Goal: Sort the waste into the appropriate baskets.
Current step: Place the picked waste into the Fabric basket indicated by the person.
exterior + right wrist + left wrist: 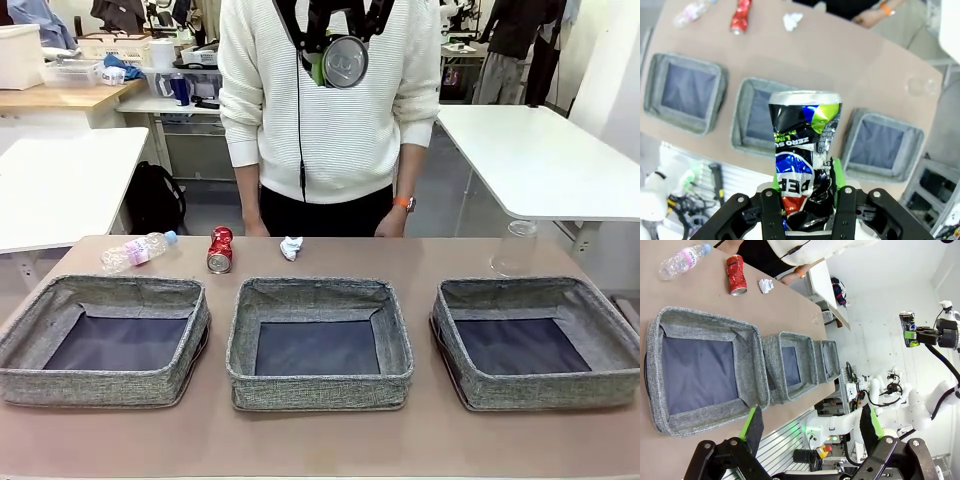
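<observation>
Three grey woven baskets stand in a row: left (100, 386), middle (320, 391), right (545, 394), all with bare dark bottoms. Behind them on the table lie a clear bottle (138, 250) with a pink label, a crushed red can (219, 250), a white paper wad (291, 247) and clear plastic (515, 248). My right gripper (806, 177) is shut on the dark crushed can (805, 145), held high above the middle basket (757, 117). My left gripper (812, 427) stands open and holds nothing, near the left basket (700, 375).
A person in a white sweater stands at the far edge, one hand (390, 222) resting by the table. White tables (540, 150) stand behind on both sides. Bare tabletop (420, 255) runs between the litter and the baskets.
</observation>
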